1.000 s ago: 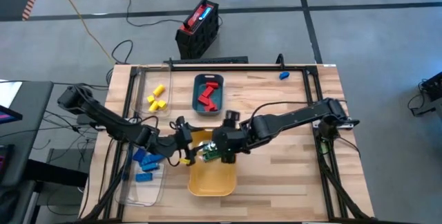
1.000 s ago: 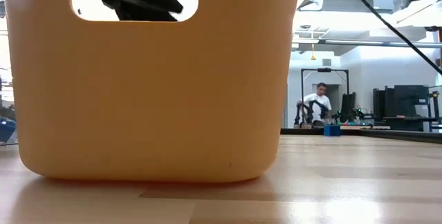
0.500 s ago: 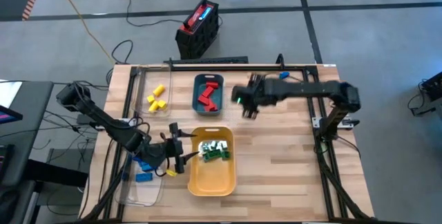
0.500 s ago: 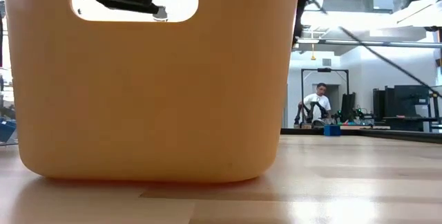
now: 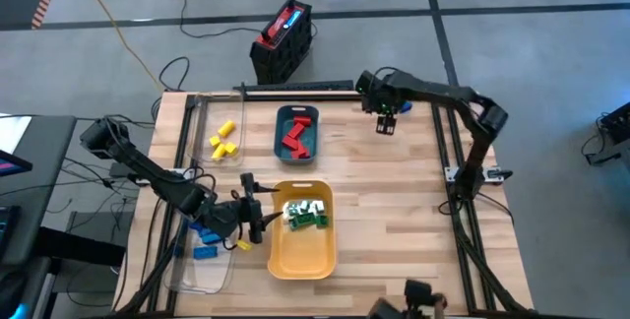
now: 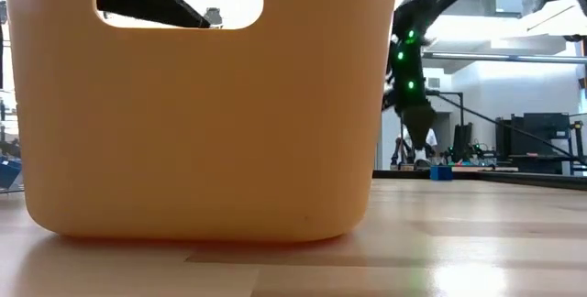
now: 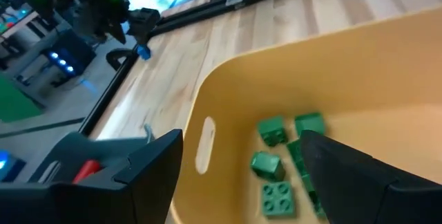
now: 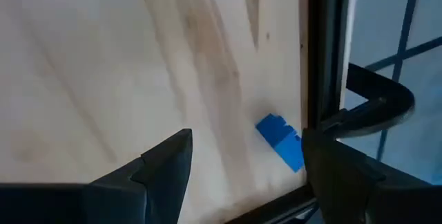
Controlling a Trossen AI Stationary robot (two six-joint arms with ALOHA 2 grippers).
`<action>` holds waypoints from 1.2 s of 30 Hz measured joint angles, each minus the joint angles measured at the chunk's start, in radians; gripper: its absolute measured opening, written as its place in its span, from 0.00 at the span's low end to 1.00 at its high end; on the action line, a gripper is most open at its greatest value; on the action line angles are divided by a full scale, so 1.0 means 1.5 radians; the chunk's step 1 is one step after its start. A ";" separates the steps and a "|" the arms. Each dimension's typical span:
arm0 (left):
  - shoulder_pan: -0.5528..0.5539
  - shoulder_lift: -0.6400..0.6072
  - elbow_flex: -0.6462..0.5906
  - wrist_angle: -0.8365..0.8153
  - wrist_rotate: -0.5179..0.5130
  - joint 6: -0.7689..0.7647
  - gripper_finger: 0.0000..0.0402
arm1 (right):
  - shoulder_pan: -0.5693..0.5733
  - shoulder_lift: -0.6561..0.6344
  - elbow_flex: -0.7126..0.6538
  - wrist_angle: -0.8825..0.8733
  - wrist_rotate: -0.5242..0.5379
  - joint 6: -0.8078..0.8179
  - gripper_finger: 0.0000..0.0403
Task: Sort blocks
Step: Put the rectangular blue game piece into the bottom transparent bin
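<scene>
My right gripper (image 5: 386, 124) (image 8: 247, 137) hangs open above the table's far right corner. A lone blue block (image 8: 280, 141) (image 5: 405, 108) lies flat on the wood beside the far rail, just beyond the fingertips. My left gripper (image 5: 256, 221) (image 7: 242, 177) is open at the left rim of the yellow tray (image 5: 300, 255), looking in at several green blocks (image 7: 283, 169) (image 5: 305, 213) on its floor. Red blocks (image 5: 295, 137) lie in the teal tray. Yellow blocks (image 5: 224, 140) and blue blocks (image 5: 205, 235) lie in the clear trays on the left.
A black rail with a clamp (image 8: 366, 103) borders the far edge next to the lone blue block. The red-and-black box (image 5: 283, 35) stands on the floor beyond the table. Bare wood spreads to the right of the yellow tray. The low view is mostly filled by the yellow tray's wall (image 6: 202, 123).
My right gripper has moved away from the yellow tray and swung across the table to the far right corner, ending over the lone blue block. My left gripper has drawn back slightly toward the near edge and now stays at the tray's left rim.
</scene>
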 joint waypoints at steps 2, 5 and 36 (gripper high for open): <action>0.008 0.000 0.000 -0.019 0.002 -0.001 0.72 | -0.018 0.026 0.002 0.003 0.021 -0.037 0.70; 0.018 0.000 0.000 -0.046 0.006 -0.012 0.72 | -0.040 0.062 0.002 0.000 0.068 -0.100 0.70; 0.027 0.000 0.000 -0.137 0.003 -0.047 0.72 | -0.147 0.123 -0.011 0.072 0.091 -0.426 0.57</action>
